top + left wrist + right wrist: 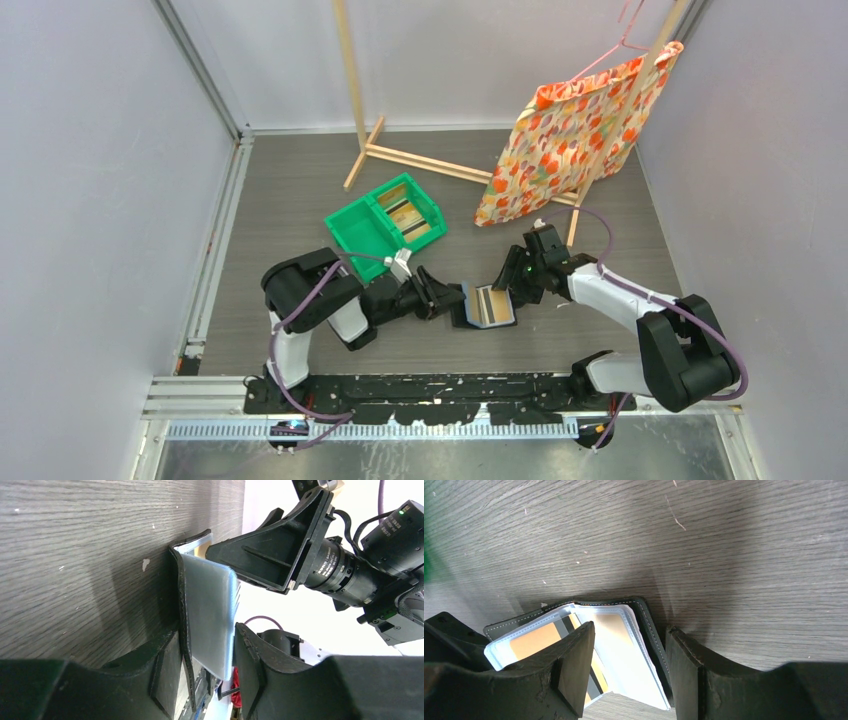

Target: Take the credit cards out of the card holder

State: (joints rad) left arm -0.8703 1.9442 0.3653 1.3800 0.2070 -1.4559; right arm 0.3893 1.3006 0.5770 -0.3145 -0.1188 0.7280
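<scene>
While the holder (486,306) lies open mid-desk (300,190) between both arms, its cards (530,641) sit tucked in clear sleeves (an orange one with a dark stripe shows best). Left fingers (165,677) straddle a raised flap and its sleeve, one on each side, but I can't tell if they actually pinch it. Right fingers (574,667) are spread apart, gripping nothing, one over the sleeves and the other just outside the holder's edge. The green bin (360,238) behind has tan cards too.
</scene>
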